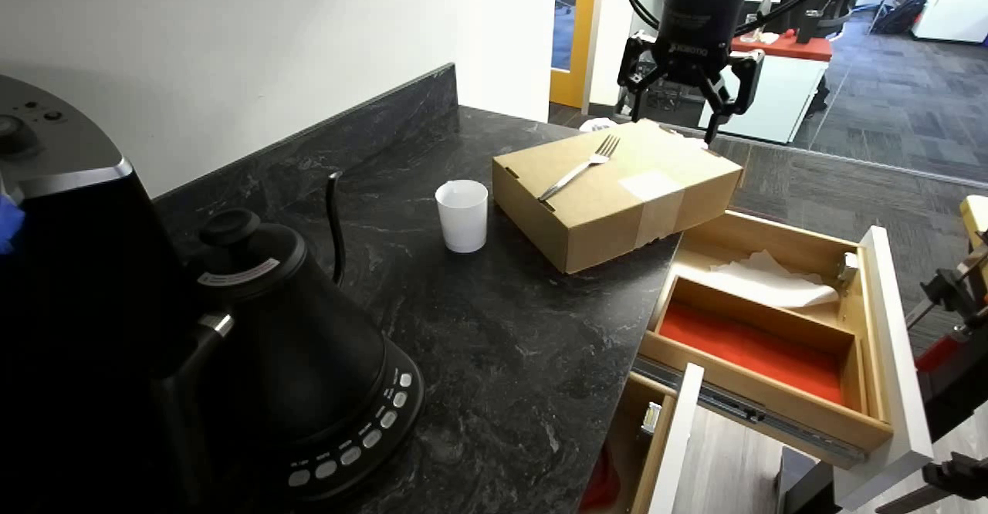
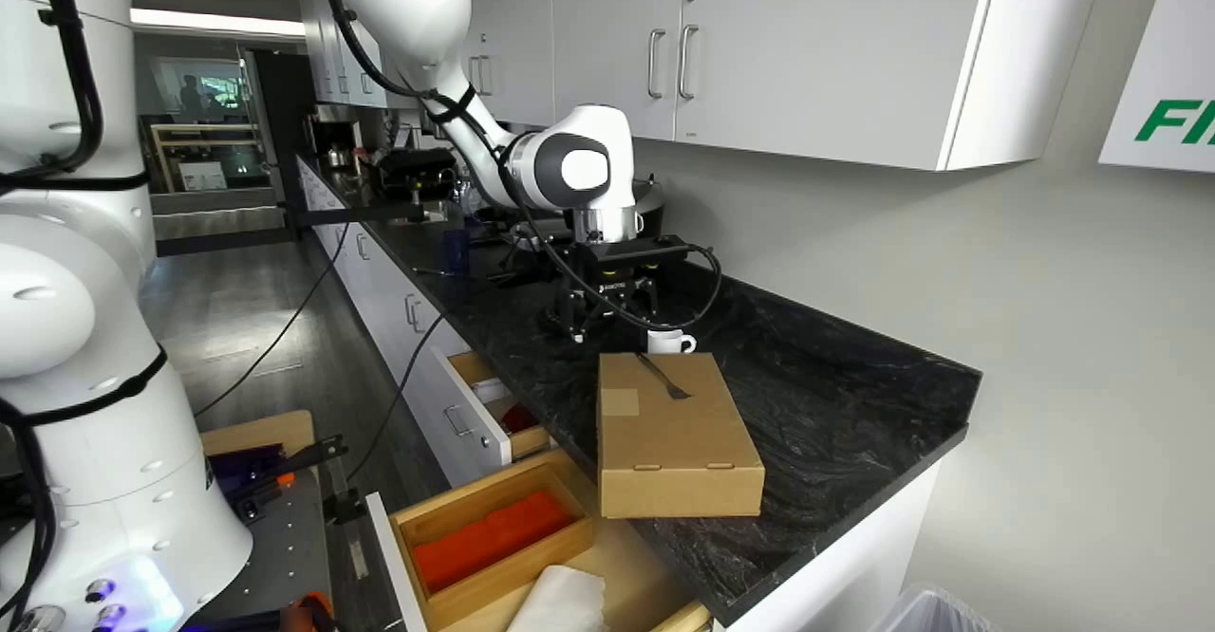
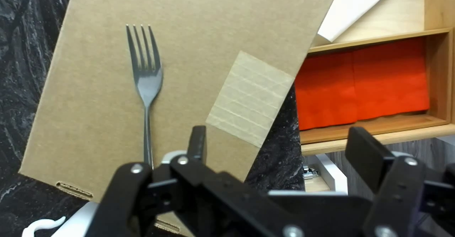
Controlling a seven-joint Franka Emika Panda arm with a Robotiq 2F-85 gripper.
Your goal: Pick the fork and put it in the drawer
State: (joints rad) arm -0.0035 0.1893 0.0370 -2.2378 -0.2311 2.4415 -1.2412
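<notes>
Fork point(image 3: 148, 84): lying on the brown cardboard box point(image 3: 192, 87), tines away from the white mug point(image 1: 461, 217).
Gripper point(image 3: 280, 146): jaws spread wide, apart from the fork.
Drawer point(image 1: 893, 329): pulled out, lower than the bench point(image 1: 525, 336) top.

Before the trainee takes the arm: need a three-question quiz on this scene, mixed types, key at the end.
1. Where does the fork lie?
a) on the counter
b) on the box
c) in the mug

2. True or false: the gripper stands open, clear of the fork.

3. Fill in: part of the drawer has a ____ lining (colour).

Key:
1. b
2. True
3. red
</notes>
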